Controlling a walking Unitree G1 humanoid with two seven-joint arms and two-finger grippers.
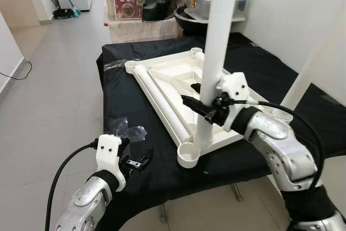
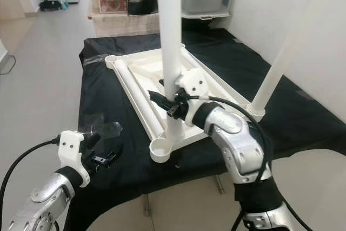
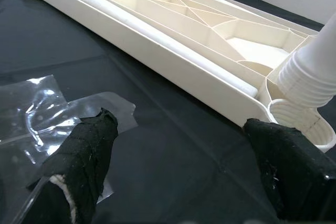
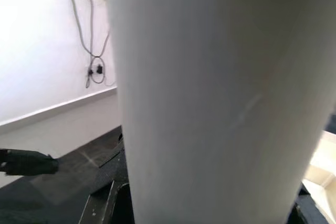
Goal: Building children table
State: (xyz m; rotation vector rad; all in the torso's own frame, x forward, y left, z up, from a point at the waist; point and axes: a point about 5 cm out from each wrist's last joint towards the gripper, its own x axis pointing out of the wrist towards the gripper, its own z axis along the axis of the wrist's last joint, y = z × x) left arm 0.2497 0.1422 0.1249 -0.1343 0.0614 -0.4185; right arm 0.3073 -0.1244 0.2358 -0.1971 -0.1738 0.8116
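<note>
The right pincer was clamped on the upright leg, its long axis vertical, its foot by the top's near corner socket at 6 o'clock. The left pincer stood apart, idle on the desk

Both head eyes look forward and down, sharing the upturned white tabletop. The left wrist camera skims low along it. The right wrist camera presses close against the upright leg.
</note>
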